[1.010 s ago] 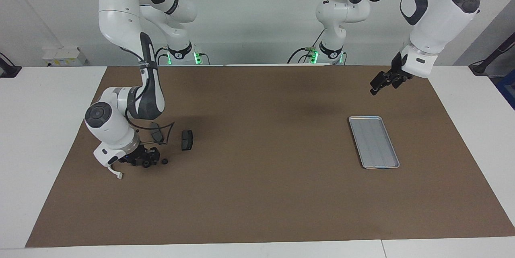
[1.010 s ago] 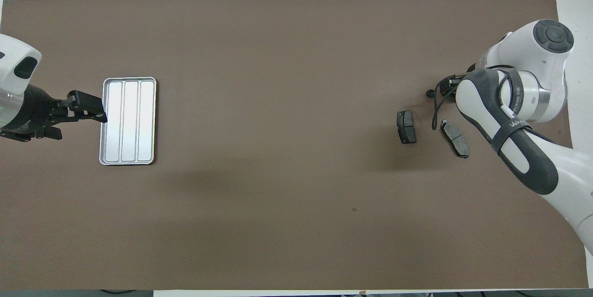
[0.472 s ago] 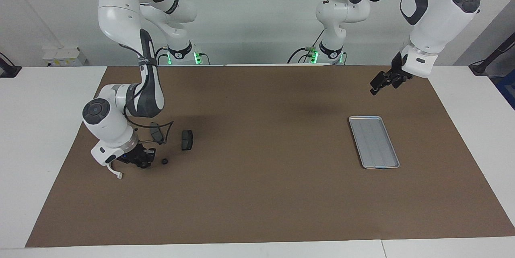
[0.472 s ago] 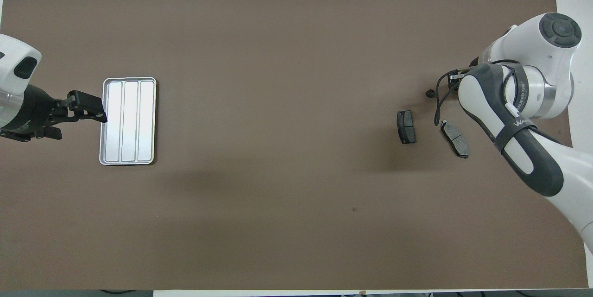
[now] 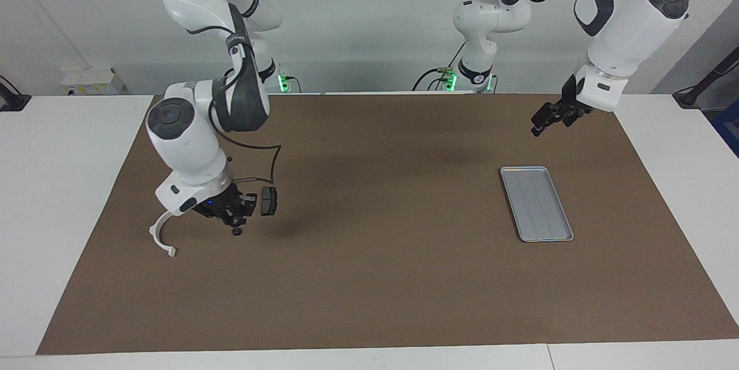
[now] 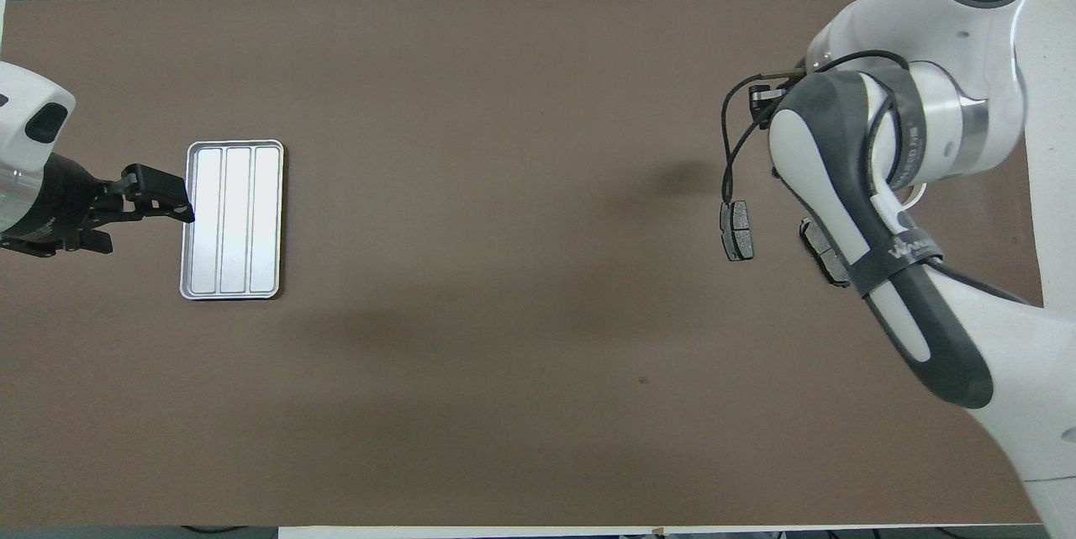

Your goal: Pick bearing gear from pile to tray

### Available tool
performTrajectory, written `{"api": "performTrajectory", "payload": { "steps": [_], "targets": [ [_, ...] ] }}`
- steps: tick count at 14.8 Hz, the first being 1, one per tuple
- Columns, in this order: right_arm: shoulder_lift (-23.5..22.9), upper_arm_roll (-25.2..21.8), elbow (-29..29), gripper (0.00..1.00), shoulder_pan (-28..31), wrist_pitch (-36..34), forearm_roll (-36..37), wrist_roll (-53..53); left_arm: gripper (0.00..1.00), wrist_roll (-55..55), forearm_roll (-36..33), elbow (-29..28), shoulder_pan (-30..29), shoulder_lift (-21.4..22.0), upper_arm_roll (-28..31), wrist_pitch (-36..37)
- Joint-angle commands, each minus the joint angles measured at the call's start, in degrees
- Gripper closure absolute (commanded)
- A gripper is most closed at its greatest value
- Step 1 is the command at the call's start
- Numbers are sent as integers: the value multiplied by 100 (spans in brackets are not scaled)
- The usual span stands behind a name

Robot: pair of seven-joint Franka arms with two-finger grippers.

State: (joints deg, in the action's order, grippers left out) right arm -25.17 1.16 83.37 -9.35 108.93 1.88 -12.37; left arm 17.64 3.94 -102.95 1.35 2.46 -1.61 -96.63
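1. While the right gripper (image 5: 235, 215) hangs over the pile (image 5: 231, 211), it is pinching a piece I cannot make out.
2. A weak pinch could drop it short of the tray (image 5: 537, 204), well apart at the other end.
3. Left gripper (image 5: 548, 118) waits over the brown mat (image 5: 375, 277) beside the tray; it is open and empty.
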Motion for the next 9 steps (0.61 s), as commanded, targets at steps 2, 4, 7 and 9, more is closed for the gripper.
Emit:
{"api": "performTrajectory", "payload": {
  "steps": [2, 4, 7, 9],
  "targets": [
    [135, 15, 12, 100, -1084, -336, 313, -1501, 0, -24, 28, -41, -30, 88, -6, -31],
    [249, 33, 144, 100, -1550, -354, 225, -2135, 0, -24, 19, -41, -30, 88, -6, -31],
    [434, 42, 565, 100, -2078, -162, 6, -2645, 0, -24, 19, -41, -21, 88, -6, -31],
    [461, 33, 794, 100, -2386, 180, -56, -2936, 0, -32, 28, -41, -30, 88, -6, -31]
  ]
}}
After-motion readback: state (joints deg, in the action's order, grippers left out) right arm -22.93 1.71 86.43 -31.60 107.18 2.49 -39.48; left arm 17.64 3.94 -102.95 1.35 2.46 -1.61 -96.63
